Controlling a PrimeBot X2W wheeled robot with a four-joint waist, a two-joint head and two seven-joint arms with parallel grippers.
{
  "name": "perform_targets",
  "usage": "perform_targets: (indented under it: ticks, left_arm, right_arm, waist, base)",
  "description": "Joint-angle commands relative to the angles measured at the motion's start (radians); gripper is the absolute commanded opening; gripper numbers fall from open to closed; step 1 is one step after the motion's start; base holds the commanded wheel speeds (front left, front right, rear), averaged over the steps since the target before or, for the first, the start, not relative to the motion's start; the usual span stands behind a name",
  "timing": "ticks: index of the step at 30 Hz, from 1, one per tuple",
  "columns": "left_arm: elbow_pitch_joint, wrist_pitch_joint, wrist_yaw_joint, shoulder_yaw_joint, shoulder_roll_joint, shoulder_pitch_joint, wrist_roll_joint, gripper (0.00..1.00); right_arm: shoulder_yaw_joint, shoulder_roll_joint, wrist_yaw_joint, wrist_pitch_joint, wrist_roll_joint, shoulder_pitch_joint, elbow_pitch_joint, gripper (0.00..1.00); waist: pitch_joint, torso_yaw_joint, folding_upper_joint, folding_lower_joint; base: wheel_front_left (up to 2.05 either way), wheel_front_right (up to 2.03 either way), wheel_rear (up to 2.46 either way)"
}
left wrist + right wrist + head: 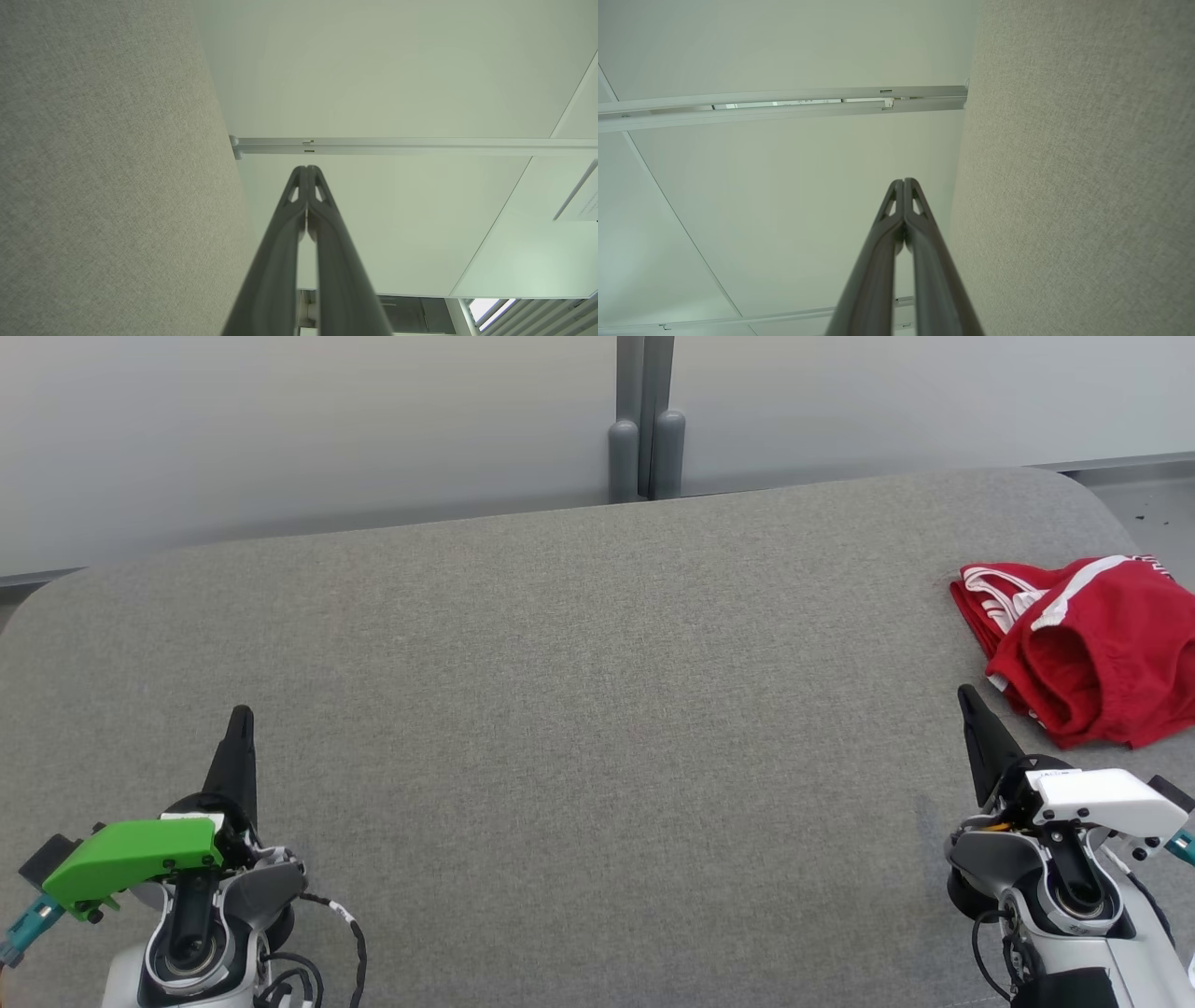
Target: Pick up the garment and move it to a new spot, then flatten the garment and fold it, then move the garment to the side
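Right hand (967, 698) closed, empty | garment (1088, 653) red, white-striped, loosely folded bundle

The garment (1083, 649) lay at the right edge of the table (579, 709), just beyond the right gripper (964, 694). The left gripper (241, 715) stood well apart, at the near left. Behind the table was a wall panel (280, 429).

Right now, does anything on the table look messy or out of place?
Only the red garment: it lies loosely folded in a bundle near the right edge of the grey table, not flat. The left pincer and right pincer are shut and empty.
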Motion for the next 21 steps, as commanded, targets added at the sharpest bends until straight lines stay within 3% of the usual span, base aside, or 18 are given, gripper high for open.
perform_targets:
  ticks: [1,21]
  left_arm:
    - [-0.001,0.002,0.0,0.001,0.001,-0.014,-0.01,0.0]
    - [-0.001,0.002,0.0,0.001,0.001,-0.014,-0.01,0.0]
  right_arm:
    - [-0.002,-0.005,0.001,0.005,0.003,-0.008,0.0,0.0]
    - [-0.002,-0.005,0.001,0.005,0.003,-0.008,0.0,0.0]
  waist:
    - [0.0,0.0,0.0,0.0]
    - [0.0,0.0,0.0,0.0]
  base:
    - [0.0,0.0,0.0]
    - [0.0,0.0,0.0]
